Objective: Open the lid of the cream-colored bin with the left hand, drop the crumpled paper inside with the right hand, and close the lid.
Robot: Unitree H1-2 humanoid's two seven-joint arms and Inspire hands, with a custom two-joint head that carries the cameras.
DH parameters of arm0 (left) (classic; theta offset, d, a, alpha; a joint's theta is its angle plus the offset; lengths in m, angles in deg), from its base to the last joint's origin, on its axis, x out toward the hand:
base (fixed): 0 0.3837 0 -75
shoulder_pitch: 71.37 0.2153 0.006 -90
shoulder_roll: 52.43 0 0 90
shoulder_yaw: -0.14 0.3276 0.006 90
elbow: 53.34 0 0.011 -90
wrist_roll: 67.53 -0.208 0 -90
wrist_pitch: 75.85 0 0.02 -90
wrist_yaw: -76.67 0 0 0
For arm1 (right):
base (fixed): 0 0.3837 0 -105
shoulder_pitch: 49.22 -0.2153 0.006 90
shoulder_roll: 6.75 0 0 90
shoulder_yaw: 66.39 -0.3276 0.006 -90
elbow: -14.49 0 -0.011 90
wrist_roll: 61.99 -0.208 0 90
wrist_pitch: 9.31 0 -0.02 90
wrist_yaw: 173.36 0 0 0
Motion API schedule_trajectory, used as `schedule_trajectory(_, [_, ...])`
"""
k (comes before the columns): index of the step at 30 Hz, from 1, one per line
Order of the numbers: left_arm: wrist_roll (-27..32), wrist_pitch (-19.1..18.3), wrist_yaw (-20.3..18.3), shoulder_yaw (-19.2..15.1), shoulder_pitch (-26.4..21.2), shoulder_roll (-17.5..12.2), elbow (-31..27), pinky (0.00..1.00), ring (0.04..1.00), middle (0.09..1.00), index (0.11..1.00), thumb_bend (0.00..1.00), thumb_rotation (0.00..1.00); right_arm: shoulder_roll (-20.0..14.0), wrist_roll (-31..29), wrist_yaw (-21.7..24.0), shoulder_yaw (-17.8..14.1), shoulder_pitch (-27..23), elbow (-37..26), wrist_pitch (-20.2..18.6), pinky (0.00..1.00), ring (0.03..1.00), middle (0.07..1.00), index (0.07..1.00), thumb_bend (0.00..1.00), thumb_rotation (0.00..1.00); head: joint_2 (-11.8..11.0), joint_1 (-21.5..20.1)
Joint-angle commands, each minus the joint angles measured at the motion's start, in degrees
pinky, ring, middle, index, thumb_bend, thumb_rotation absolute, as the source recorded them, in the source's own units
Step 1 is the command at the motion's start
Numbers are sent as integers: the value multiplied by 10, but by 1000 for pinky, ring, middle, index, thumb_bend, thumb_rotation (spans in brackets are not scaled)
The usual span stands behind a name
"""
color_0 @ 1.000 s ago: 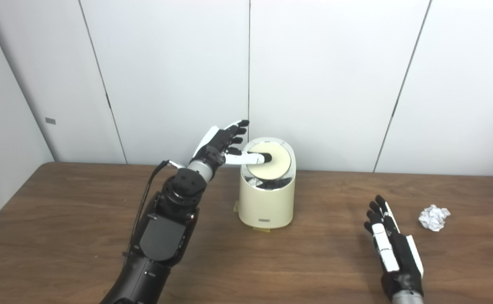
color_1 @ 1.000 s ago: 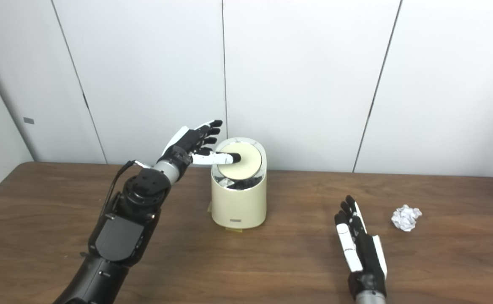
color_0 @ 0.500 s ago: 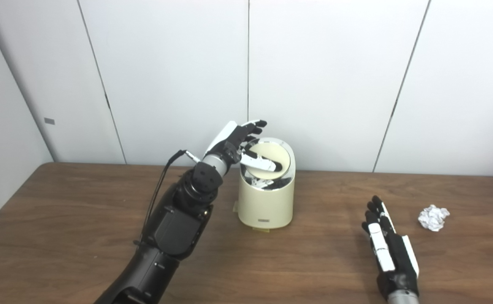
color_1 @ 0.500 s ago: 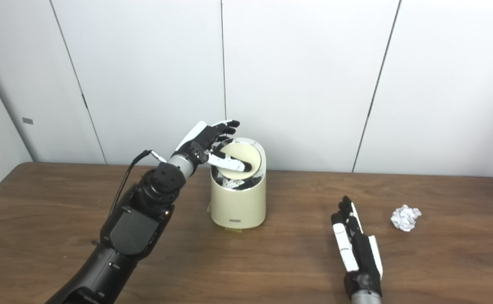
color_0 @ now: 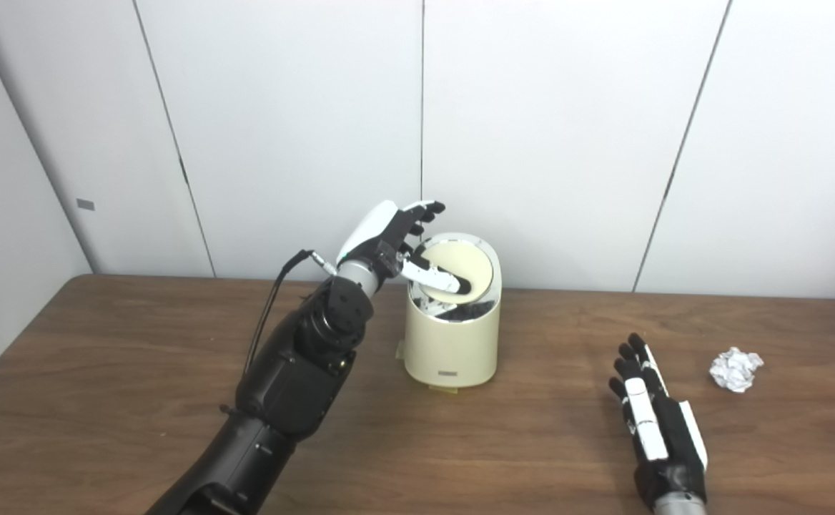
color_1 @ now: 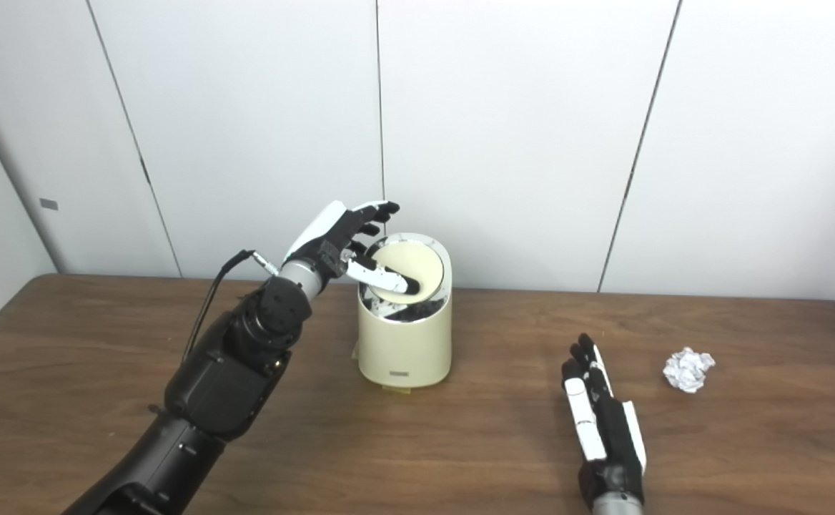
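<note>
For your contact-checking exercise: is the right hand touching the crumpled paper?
Apart. The left eye view shows bare table between the right hand, held just above it, and the crumpled paper farther right.

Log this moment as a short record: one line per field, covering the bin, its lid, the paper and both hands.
bin: cream-colored bin, upright on the wooden table near the wall
lid: round lid tilted, shiny rim showing at the front
left hand: left hand above the bin's left rim, thumb pressing on the lid, other fingers spread, nothing held
right hand: right hand held just above the table, open, apart from the paper
paper: crumpled paper on the table, right of the right hand, untouched
</note>
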Motion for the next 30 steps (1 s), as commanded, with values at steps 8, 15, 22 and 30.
schedule_trajectory(8, [-74,42,18,38,-36,-27,-17,741,908,917,925,861,0,-1,-16,7,-2,4,-40,-15,951,970,968,967,543,816,16,1])
schedule_trajectory(15, [-129,71,13,78,-33,-43,-13,822,928,929,925,886,0,4,-35,6,-8,6,-55,-25,962,977,969,964,551,812,23,7])
schedule_trajectory(22, [-198,88,-6,129,-36,-60,-6,805,886,909,923,944,0,3,-42,8,-8,5,-57,-23,971,982,971,967,556,810,26,9])
schedule_trajectory(30, [-187,88,-23,116,-30,-51,-10,786,884,908,927,945,0,4,-50,5,-13,3,-61,-33,980,982,968,964,562,790,28,10])
